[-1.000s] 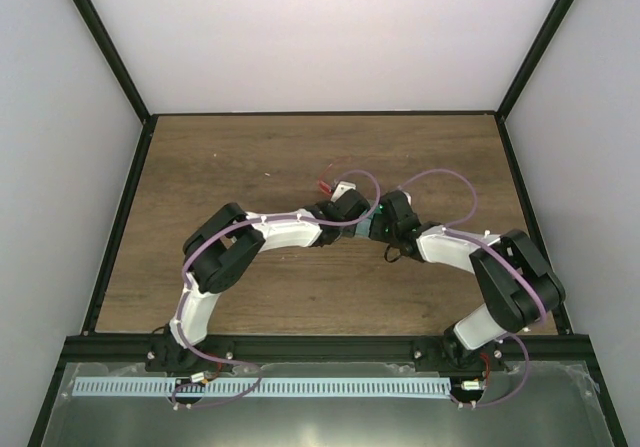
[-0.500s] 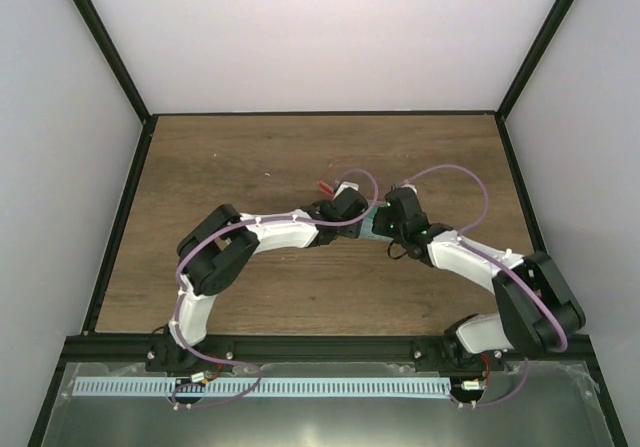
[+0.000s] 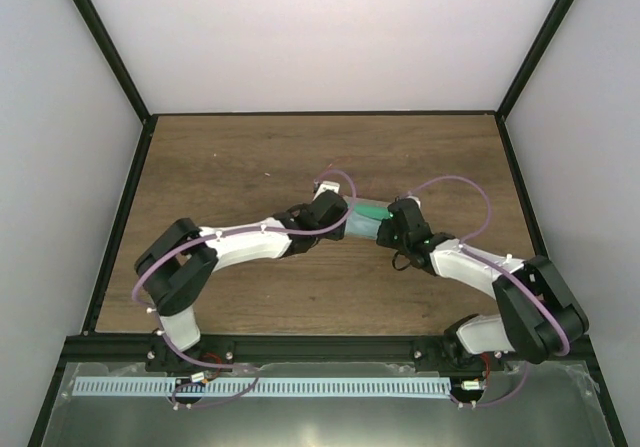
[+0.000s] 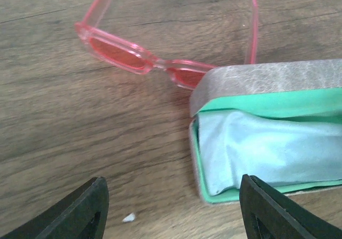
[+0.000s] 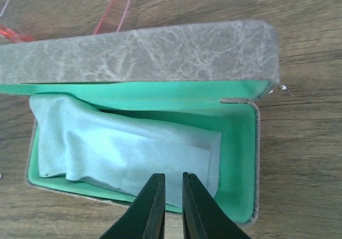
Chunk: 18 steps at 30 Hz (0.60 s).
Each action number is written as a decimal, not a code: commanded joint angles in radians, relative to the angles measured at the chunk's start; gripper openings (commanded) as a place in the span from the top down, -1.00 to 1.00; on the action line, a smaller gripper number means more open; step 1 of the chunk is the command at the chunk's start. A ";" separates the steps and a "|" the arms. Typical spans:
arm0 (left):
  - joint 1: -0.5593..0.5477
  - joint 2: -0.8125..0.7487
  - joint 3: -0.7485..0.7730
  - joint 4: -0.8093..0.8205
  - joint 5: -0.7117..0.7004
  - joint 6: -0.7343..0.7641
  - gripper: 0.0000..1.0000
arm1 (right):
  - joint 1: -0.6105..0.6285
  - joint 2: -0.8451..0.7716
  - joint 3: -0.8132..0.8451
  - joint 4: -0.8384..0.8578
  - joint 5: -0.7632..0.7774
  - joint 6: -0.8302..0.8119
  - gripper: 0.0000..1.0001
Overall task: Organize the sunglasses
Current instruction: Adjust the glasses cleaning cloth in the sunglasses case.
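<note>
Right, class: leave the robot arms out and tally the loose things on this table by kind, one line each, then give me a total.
Red sunglasses, on the table beside the case: 1
Grey case, open, green lining: 1
Pale blue cloth, lying inside the case: 1
Total: 3

sunglasses (image 4: 140,59): one lens tucked behind case (image 4: 256,79) lid, arms cut by top edge
case: right end out of frame
</note>
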 commanded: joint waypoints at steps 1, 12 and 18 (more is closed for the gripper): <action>0.003 -0.075 -0.061 0.011 -0.068 -0.025 -0.39 | -0.024 0.031 -0.003 0.003 0.044 0.021 0.78; 0.153 -0.098 -0.120 0.120 0.081 -0.003 -0.48 | -0.179 0.086 -0.029 0.001 0.028 0.017 0.76; 0.196 -0.096 -0.158 0.213 0.123 0.008 -0.80 | -0.185 -0.040 -0.036 -0.032 0.094 0.042 0.75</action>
